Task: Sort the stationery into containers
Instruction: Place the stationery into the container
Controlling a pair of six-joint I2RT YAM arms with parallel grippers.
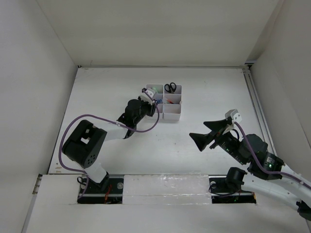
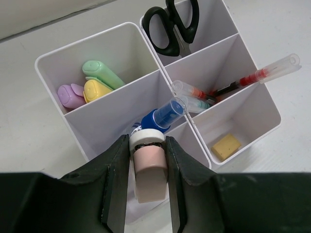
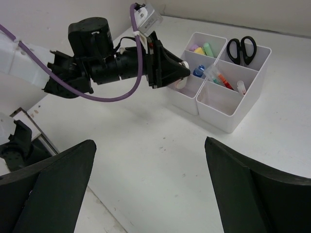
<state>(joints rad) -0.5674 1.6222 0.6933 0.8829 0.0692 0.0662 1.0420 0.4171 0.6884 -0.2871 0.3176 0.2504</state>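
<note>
The white containers block (image 2: 87, 46) holds black-handled scissors (image 2: 175, 24) at the far right, and green (image 2: 102, 73), yellow (image 2: 96, 90) and pink (image 2: 70, 95) highlighters at the far left. Red and dark pens (image 2: 233, 85) lean in the middle right cell. A yellow eraser (image 2: 226, 146) lies in the near right one. My left gripper (image 2: 147, 141) is shut on a pale pink stick (image 2: 149, 170) with a white cap, over the near left cell beside a blue-white tube (image 2: 163, 116). My right gripper (image 3: 149, 145) hangs open and empty above bare table, well right of the block (image 1: 172, 115).
White walls enclose the table on the left (image 1: 29, 97), back and right. The left arm's purple cable (image 1: 146, 128) loops over the table beside the block. A taped strip (image 1: 165, 187) runs along the near edge between the arm bases.
</note>
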